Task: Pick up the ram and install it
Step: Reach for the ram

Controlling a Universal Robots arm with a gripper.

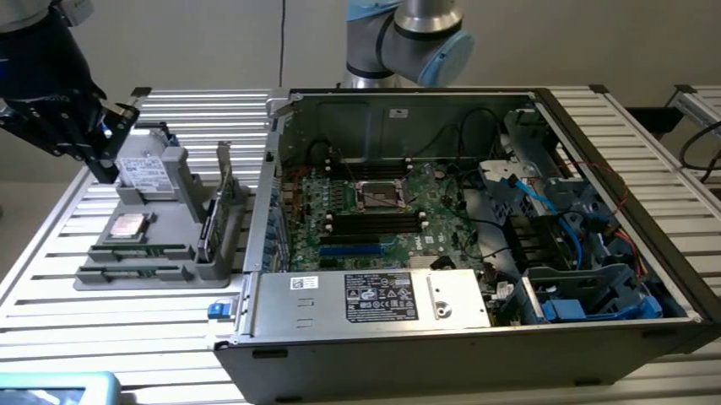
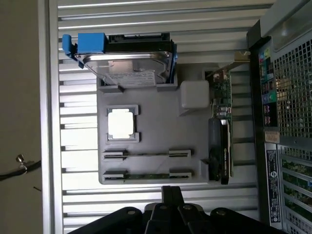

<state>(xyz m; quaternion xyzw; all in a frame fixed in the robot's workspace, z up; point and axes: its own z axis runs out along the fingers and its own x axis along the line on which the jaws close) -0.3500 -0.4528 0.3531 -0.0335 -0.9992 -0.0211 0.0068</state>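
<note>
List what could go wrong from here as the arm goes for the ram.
The pincer is shut; lowered like this, it might press on the ram instead of straddling it. A second strip lies just beside, so it could be nudged. The upright expansion card stands near the strips' ends and could be clipped.

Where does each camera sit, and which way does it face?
Exterior view: off the arm, high up, looking down at the open case and tray; arm and tool show.
Wrist view: on the wrist above the tray, looking straight down at it; the tool's tip shows.
Shared: tray, hard drive, case, tool.
</note>
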